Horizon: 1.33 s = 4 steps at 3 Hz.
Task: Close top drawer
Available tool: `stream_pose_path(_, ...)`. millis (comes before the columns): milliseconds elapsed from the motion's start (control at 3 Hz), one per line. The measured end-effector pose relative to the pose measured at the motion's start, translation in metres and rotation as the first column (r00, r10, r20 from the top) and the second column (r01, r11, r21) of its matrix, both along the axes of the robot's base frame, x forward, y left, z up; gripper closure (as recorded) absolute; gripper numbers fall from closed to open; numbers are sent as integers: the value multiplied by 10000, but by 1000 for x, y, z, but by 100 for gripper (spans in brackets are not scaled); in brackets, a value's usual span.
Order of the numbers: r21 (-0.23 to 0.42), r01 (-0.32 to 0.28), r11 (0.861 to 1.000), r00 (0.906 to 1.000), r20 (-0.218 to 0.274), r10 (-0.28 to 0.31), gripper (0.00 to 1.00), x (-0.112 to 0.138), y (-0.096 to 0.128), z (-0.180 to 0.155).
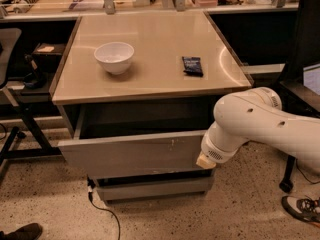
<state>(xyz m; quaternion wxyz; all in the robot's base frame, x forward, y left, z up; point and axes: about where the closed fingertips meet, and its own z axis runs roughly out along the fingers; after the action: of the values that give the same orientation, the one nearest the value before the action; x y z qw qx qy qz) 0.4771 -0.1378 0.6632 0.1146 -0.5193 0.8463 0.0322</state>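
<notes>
The top drawer (130, 154) is a wide grey metal drawer with a flat front and small white scuffs right of centre. It stands pulled out from under the beige tabletop (150, 84), its dark inside showing. My white arm comes in from the right. Its end with the gripper (206, 160) moves in front of the right end of the drawer front. The fingers show below the wrist.
A white bowl (114, 57) and a small dark packet (192, 65) lie on the tabletop. A lower grey drawer front (155, 188) sits beneath. A black cable (102, 209) trails on the floor. A shoe (302, 208) and a chair base stand at the right.
</notes>
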Motion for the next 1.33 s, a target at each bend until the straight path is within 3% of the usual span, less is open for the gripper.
stream_pose_path(333,-165,69,9998,9995,307,-64,100,23,6,3)
stream_pose_path(1000,-280,126,9995,9989,445,-113,100,58,17,-6)
stream_pose_path(1333,-277,123,9995,9989,448,-110,82,59,18,-6)
